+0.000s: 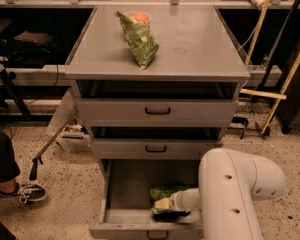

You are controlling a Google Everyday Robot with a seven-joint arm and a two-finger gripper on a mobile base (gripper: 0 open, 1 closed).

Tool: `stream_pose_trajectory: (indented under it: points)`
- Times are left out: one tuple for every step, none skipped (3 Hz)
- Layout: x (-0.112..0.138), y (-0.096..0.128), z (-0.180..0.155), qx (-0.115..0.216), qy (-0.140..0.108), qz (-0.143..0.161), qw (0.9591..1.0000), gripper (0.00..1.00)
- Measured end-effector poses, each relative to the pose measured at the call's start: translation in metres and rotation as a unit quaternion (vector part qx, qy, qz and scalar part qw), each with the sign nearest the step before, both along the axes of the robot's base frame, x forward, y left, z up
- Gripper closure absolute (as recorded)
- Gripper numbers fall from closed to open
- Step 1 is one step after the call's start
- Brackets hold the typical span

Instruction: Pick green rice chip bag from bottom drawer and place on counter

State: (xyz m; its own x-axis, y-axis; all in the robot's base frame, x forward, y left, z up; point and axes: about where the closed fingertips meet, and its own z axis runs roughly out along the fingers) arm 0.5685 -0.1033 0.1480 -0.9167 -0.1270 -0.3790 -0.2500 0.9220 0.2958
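The bottom drawer [121, 219] is pulled open below the two shallower drawers. The green rice chip bag [163, 193] lies inside it at the right, partly hidden by my arm. My gripper [166, 213] reaches into the drawer from the right and sits right at the bag's near edge. The white arm [230, 194] covers the drawer's right side. The counter [190, 39] is the grey cabinet top above.
A darker olive-green bag [140, 40] leans on an orange-filled cup [138, 17] on the counter's back left. A person's leg and shoe [20, 191] are at the left, next to a stick [47, 146]. Wooden poles [280, 79] lean at the right.
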Motion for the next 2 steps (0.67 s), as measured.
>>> stream_pose_trajectory:
  points:
    - [0.0,0.0,0.0,0.0,0.0,0.0,1.0,0.65]
    - [0.0,0.0,0.0001,0.0,0.0,0.0,1.0,0.88]
